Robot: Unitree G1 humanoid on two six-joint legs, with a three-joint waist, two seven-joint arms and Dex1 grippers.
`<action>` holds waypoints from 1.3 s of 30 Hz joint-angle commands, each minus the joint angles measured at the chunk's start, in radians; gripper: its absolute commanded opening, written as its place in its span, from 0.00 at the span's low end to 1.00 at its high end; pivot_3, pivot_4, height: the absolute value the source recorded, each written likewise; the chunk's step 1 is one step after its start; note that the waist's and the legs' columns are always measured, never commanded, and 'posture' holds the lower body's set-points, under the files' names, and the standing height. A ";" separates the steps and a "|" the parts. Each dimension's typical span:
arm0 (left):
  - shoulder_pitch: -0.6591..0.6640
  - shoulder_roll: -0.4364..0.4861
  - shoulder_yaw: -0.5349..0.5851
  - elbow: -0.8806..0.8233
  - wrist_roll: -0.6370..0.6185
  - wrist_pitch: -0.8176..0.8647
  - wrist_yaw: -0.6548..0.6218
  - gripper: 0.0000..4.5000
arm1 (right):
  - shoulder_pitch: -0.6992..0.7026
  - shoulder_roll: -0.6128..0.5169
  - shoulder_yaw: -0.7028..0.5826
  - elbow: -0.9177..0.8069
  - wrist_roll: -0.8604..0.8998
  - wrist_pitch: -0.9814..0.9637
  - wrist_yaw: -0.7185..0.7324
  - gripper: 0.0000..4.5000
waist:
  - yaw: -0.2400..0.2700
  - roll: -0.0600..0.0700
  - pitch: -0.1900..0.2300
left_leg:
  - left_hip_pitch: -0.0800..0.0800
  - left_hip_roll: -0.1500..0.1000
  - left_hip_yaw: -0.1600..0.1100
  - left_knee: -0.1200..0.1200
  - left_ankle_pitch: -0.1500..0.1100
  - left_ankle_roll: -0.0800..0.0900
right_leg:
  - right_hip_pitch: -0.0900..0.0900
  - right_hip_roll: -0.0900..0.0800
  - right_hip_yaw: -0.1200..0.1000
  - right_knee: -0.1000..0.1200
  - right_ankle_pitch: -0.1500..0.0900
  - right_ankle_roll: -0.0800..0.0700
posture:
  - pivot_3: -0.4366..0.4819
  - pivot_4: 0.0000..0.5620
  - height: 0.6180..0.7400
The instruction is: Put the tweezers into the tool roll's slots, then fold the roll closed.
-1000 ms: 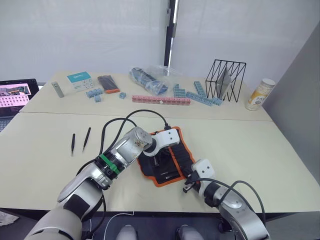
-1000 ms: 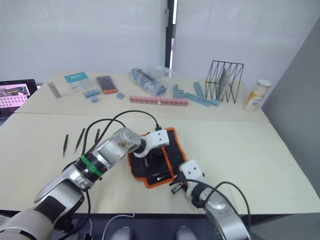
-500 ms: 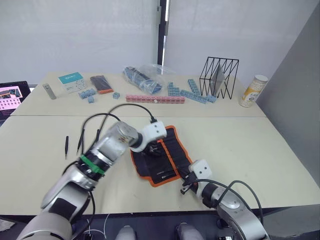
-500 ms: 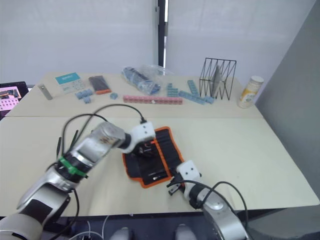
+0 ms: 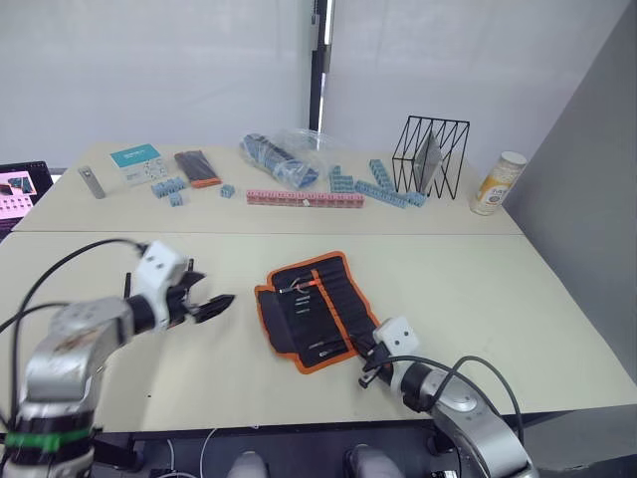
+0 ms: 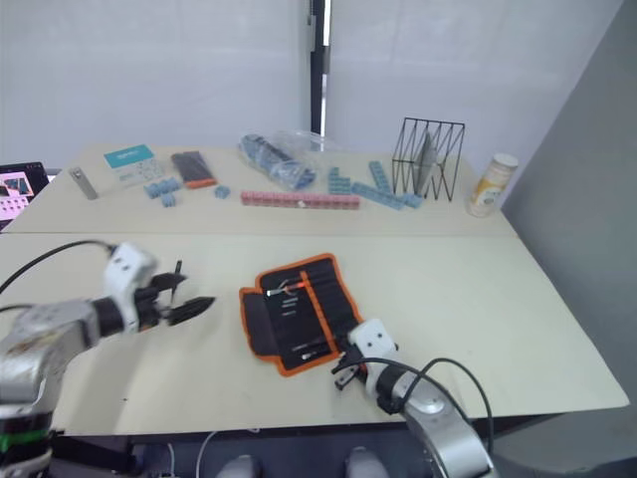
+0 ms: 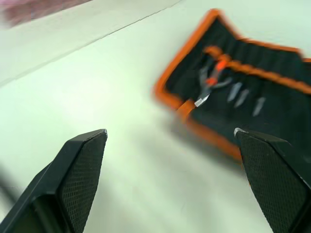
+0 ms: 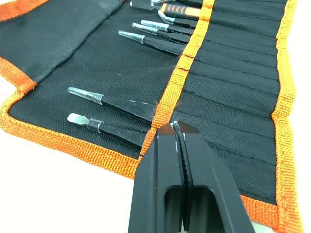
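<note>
Both arms low; left gripper (image 5: pixel 211 307) (agape) off roll (image 5: pixel 317 309).

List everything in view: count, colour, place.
tool roll: one, black with orange piping, open on the near table
tweezers: at least five, black with silver tips, tucked in the slots
wire rack: one, black, far table, right
canister: one, yellowish, right of the rack
block strip: one, pink, far table, middle
blue blocks: many, beside the rack
plastic bag: one, clear, behind the strip
box: one, teal and white, far left
grey bar: one, far left
left end effector: open, left of the roll
right end effector: shut, at the roll's near edge
</note>
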 commanded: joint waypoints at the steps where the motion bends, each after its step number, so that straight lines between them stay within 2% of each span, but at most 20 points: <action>1: 0.176 -0.082 0.180 -0.114 -0.012 -0.076 0.101 0.99 | 0.048 -0.024 0.038 0.120 -0.026 0.094 0.014 0.00 | 0.000 -0.002 -0.001 | 0.000 0.000 0.001 0.000 0.000 -0.001 | 0.000 -0.001 0.000 -0.001 0.000 0.000 | 0.48 0.27 0.81; 6: 0.410 -0.246 0.335 -0.195 -0.010 -0.203 0.225 0.99 | 0.053 -0.025 0.029 0.120 -0.022 0.089 0.024 0.00 | 0.004 -0.005 -0.002 | 0.001 0.000 0.003 0.000 -0.001 -0.002 | 0.000 -0.004 -0.001 -0.001 0.000 0.000 | 0.48 0.27 0.81; 11: 0.550 -0.344 0.385 -0.227 -0.007 -0.281 0.310 0.99 | 0.059 -0.026 0.029 0.119 -0.022 0.087 0.030 0.00 | 0.004 -0.006 -0.001 | -0.001 -0.002 0.003 0.002 -0.002 -0.003 | -0.004 -0.010 -0.004 -0.004 0.000 -0.001 | 0.48 0.27 0.81; 15: 0.602 -0.352 0.390 -0.239 -0.040 -0.280 0.324 0.99 | 0.058 -0.024 0.034 0.123 -0.023 0.085 0.034 0.00 | -0.001 -0.006 -0.001 | -0.004 -0.001 0.005 0.002 -0.002 -0.004 | -0.004 -0.017 -0.013 -0.016 0.000 -0.001 | 0.48 0.27 0.81; 19: 0.609 -0.338 0.385 -0.230 -0.056 -0.292 0.340 0.99 | 0.053 -0.022 0.035 0.124 -0.022 0.088 0.038 0.00 | -0.003 -0.006 -0.002 | -0.005 -0.002 0.009 0.002 -0.003 -0.005 | -0.005 -0.023 -0.017 -0.017 0.000 -0.001 | 0.48 0.27 0.81; 21: 0.600 -0.330 0.380 -0.212 -0.057 -0.293 0.348 0.99 | 0.051 -0.020 0.036 0.126 -0.023 0.088 0.038 0.00 | -0.002 -0.006 -0.002 | -0.005 -0.002 0.010 0.001 -0.003 -0.005 | -0.007 -0.029 -0.027 -0.017 0.000 -0.001 | 0.48 0.27 0.81; 26: 0.517 -0.293 0.325 -0.113 -0.028 -0.302 0.381 0.99 | 0.047 -0.011 0.032 0.128 -0.025 0.089 0.036 0.00 | 0.000 -0.006 -0.002 | -0.004 -0.001 0.011 0.000 -0.004 -0.005 | -0.008 -0.031 -0.030 -0.016 0.000 -0.001 | 0.48 0.27 0.81; 35: 0.180 -0.193 0.219 0.201 0.032 -0.292 0.498 0.99 | 0.037 0.004 0.023 0.135 -0.028 0.089 0.017 0.00 | 0.005 -0.006 -0.002 | -0.001 -0.001 0.010 0.000 -0.004 -0.005 | -0.007 -0.029 -0.032 -0.013 0.001 -0.002 | 0.48 0.27 0.81; 39: 0.064 -0.151 0.172 0.318 0.052 -0.289 0.511 0.99 | 0.037 0.007 0.017 0.132 -0.028 0.091 0.008 0.00 | 0.006 -0.007 -0.002 | 0.001 -0.001 0.010 0.000 -0.004 -0.005 | -0.006 -0.029 -0.032 -0.012 0.002 -0.002 | 0.48 0.27 0.81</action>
